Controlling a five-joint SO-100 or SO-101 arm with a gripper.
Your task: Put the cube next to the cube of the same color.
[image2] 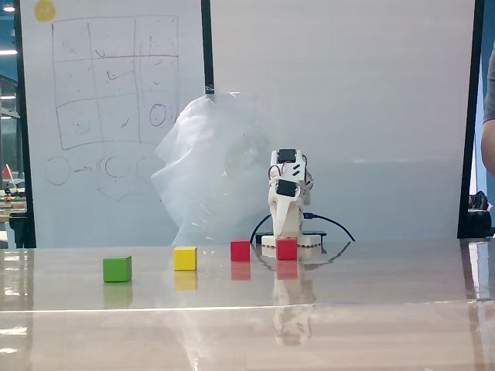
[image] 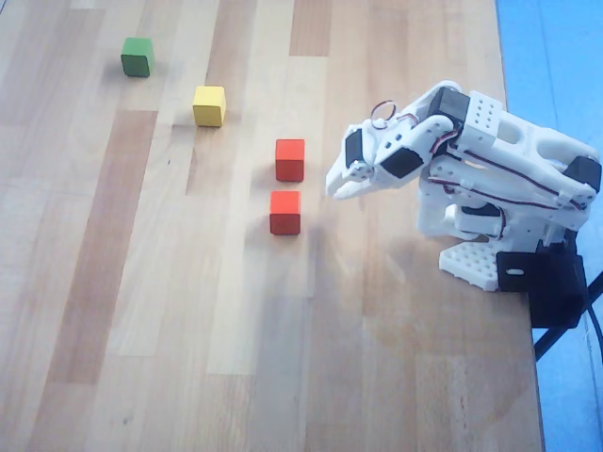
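Note:
Two small red cubes sit on the wooden table about one cube's width apart. The brighter, orange-red cube [image: 285,212] is the lower one in the overhead view and the right one in the fixed view [image2: 287,248]. The deeper red cube [image: 290,159] is above it in the overhead view and to its left in the fixed view [image2: 240,250]. My gripper [image: 339,186] hangs just right of the pair in the overhead view. It is shut, empty and touches neither cube. In the fixed view the gripper [image2: 285,229] points down behind the brighter cube.
A yellow cube [image: 209,105] and a green cube [image: 137,56] lie further along the same diagonal, to the upper left in the overhead view. The arm's white base [image: 476,259] stands at the table's right edge. A crumpled plastic sheet [image2: 209,170] is behind the arm.

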